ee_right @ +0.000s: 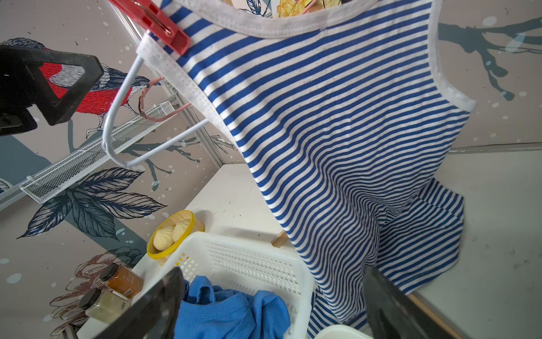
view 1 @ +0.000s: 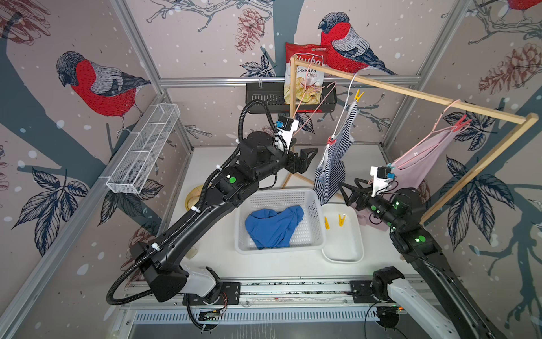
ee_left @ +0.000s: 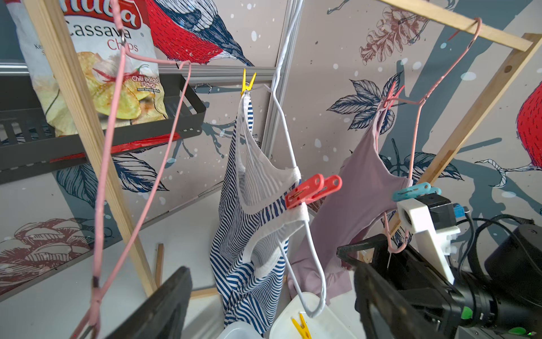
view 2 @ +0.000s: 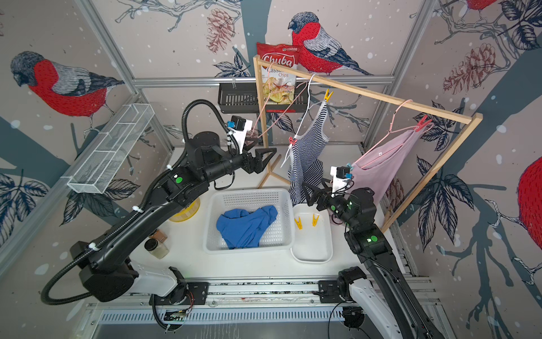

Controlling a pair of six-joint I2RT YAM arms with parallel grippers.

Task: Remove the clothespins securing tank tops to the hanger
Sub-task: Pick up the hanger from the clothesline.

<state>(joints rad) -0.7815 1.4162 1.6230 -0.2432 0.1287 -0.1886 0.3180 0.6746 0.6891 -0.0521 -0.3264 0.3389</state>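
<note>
The left gripper's black fingers fill the near edge of its wrist view, spread wide with nothing between them. In a top view the left gripper hangs at 12 o'clock from the white perforated plastic basket, which holds the crumpled plain blue tank top. The right gripper, at 2 o'clock from the basket, also stands apart and empty.

Between them hangs the blue-and-white striped tank top on a tilted white wire hanger. A yellow plastic clothespin pins its high shoulder and a red-pink plastic clothespin its low one. At 3 o'clock from it, the pale mauve tank top hangs on a pink wire hanger under a second red-pink clothespin and a teal plastic clothespin. Two loose yellow clothespins lie in the white tray on the table.

The clothespins look light, stiff and sprung. I would squeeze the flared tail ends, which on the low red-pink one stick out clear of the cloth. The plastic may be slick, so a square grip matters. The hangers hook loosely over the wooden rail and will likely swing at a push. The limp fabric should slide off once it is freed.
</note>
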